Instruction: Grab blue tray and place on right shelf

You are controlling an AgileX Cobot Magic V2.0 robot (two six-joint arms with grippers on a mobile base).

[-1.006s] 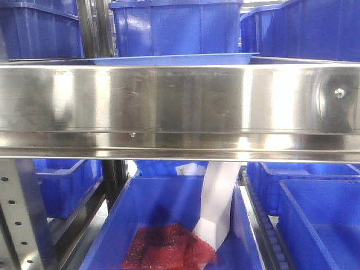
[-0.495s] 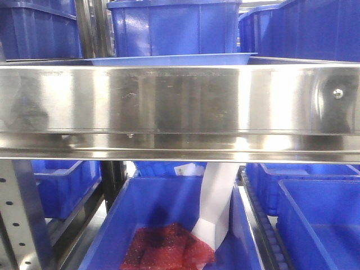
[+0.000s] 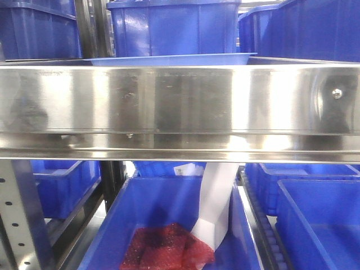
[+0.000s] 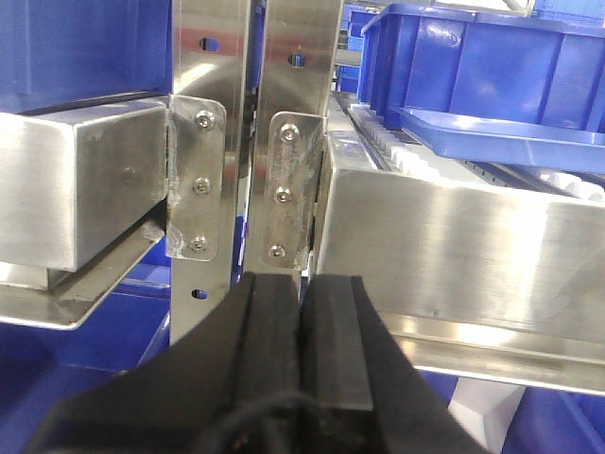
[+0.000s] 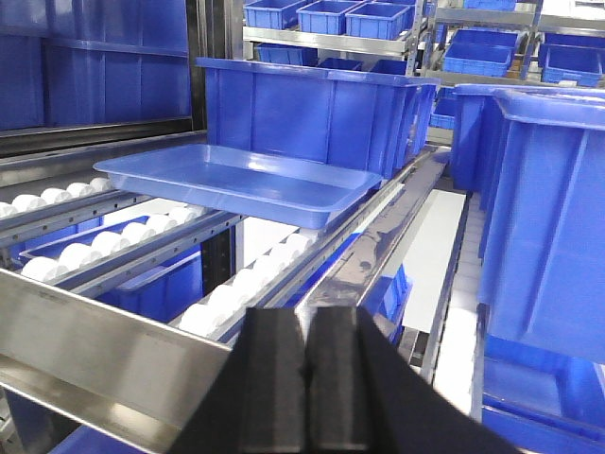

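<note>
**Blue tray on the shelf rollers, both grippers closed and empty**

The blue tray (image 5: 232,184) lies flat on the white rollers (image 5: 246,288) of the right shelf (image 3: 180,107), behind the broad stainless-steel front rail. In the front view only its front rim shows as a thin light-blue strip above the rail (image 3: 171,58); in the left wrist view its corner juts out over the rail at the upper right (image 4: 492,137). Nothing lies inside the tray. Just behind it stands a deep dark-blue bin (image 5: 312,109), its front wall close to the tray's far edge; what it holds is hidden. A second deep bin (image 5: 544,218) stands to the right on a neighbouring lane, apart from the tray.

Below the rail, on the lower level, an open blue bin (image 3: 169,225) holds a piece of red mesh material (image 3: 169,247) at its near end and a white folded piece (image 3: 216,208) leaning upright beside it. More blue bins sit to its left (image 3: 64,183) and right (image 3: 318,219); their contents cannot be made out.

The left gripper (image 4: 302,317) has its black fingers pressed together with nothing between them, facing the grey perforated uprights (image 4: 255,142). The right gripper (image 5: 307,355) likewise has its fingers together and empty, near the front rail and short of the tray, not touching it.
</note>
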